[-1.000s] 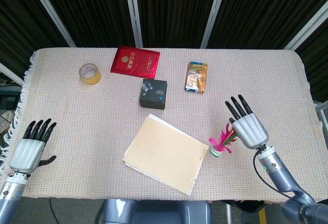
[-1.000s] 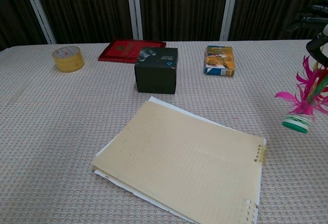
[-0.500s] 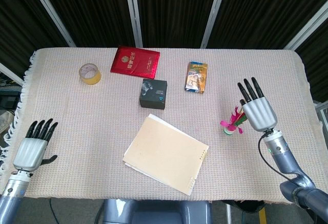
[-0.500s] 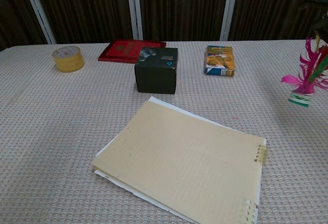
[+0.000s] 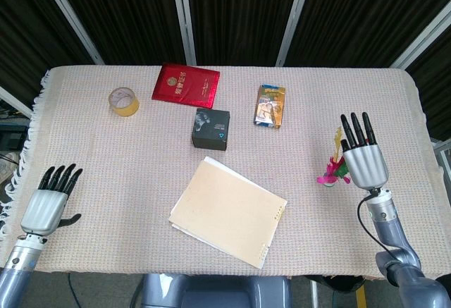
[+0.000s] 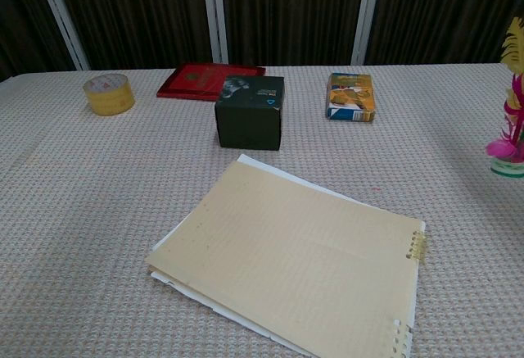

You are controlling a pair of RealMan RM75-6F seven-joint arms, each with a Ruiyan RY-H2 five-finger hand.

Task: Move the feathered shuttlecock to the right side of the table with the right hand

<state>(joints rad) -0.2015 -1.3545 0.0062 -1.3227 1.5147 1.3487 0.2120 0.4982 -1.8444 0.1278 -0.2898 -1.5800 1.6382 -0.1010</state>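
Note:
The feathered shuttlecock (image 5: 332, 169), with pink, yellow and green feathers on a green-and-white base, stands upright near the table's right side. In the chest view the shuttlecock (image 6: 509, 133) is cut off by the right edge. My right hand (image 5: 363, 158) is right beside it, back facing up and fingers pointing away from me, holding it by the feathers at the thumb side; the grip itself is hidden. Whether the base touches the cloth is unclear. My left hand (image 5: 46, 205) rests at the table's near left corner, fingers spread and holding nothing.
A beige notepad (image 5: 227, 211) lies in the near middle. Behind it stand a black box (image 5: 211, 128), an orange-and-blue packet (image 5: 269, 106), a red booklet (image 5: 186, 84) and a yellow tape roll (image 5: 123, 101). The table's right edge (image 5: 427, 135) is close to my right hand.
My right hand has carried the shuttlecock from beside the notepad's right corner towards the table's right side and slightly away from me. The left hand has barely shifted.

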